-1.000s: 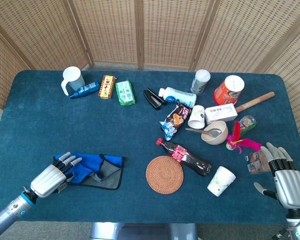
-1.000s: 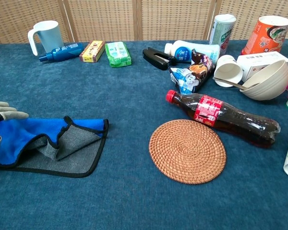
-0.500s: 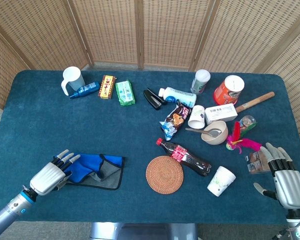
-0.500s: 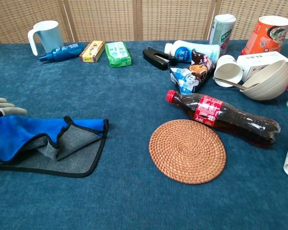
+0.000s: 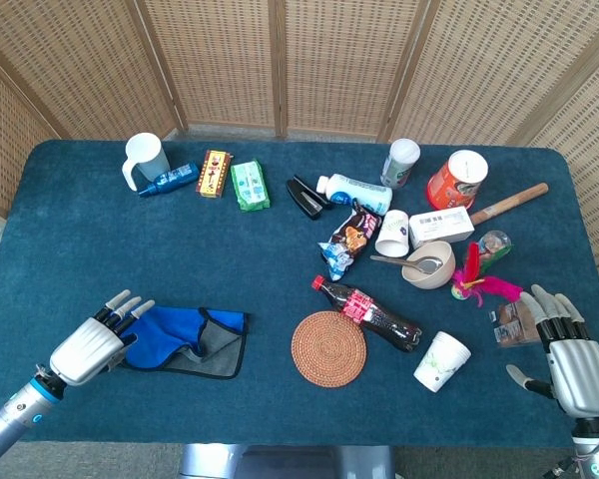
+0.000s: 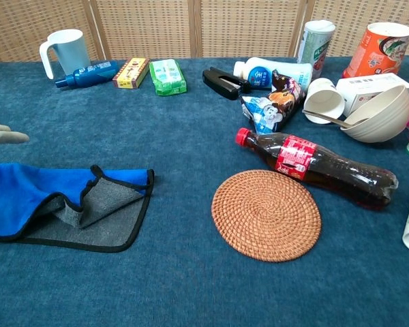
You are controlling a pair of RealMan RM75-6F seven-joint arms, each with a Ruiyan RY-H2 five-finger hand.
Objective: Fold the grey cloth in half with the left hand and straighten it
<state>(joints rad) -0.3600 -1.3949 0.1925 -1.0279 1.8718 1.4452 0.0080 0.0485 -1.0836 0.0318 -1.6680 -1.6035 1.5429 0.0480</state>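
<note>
Cloth (image 5: pixel 185 339) lies at the near left of the bench (image 5: pixel 280 249), folded over so its blue side shows on top and the grey side with black edging peeks out at the right and along the near edge. The fold is rough: in the chest view one corner is turned back and the top layer sits bunched, short of the lower edge. The left hand (image 5: pixel 92 344) rests at the cloth's left edge with its fingers (image 5: pixel 123 304) stretched out and apart, grasping nothing; whether the palm touches the fabric I cannot tell. The right hand (image 5: pixel 569 359) sits idle at the far right, fingers spread and empty, near a paper cup (image 5: pixel 441 360).

Straightening seems to be the step in hand. To do it well, the left hand should lay flat on the blue layer and sweep rightward toward the turned corner, pressing lightly so the lower layer does not drag along. The flipped corner likely needs a pinch and a pull to meet the edge beneath. The woven mat (image 5: pixel 328 348) and cola bottle (image 5: pixel 367 312) lie well apart to the right, so the sweep has room
</note>
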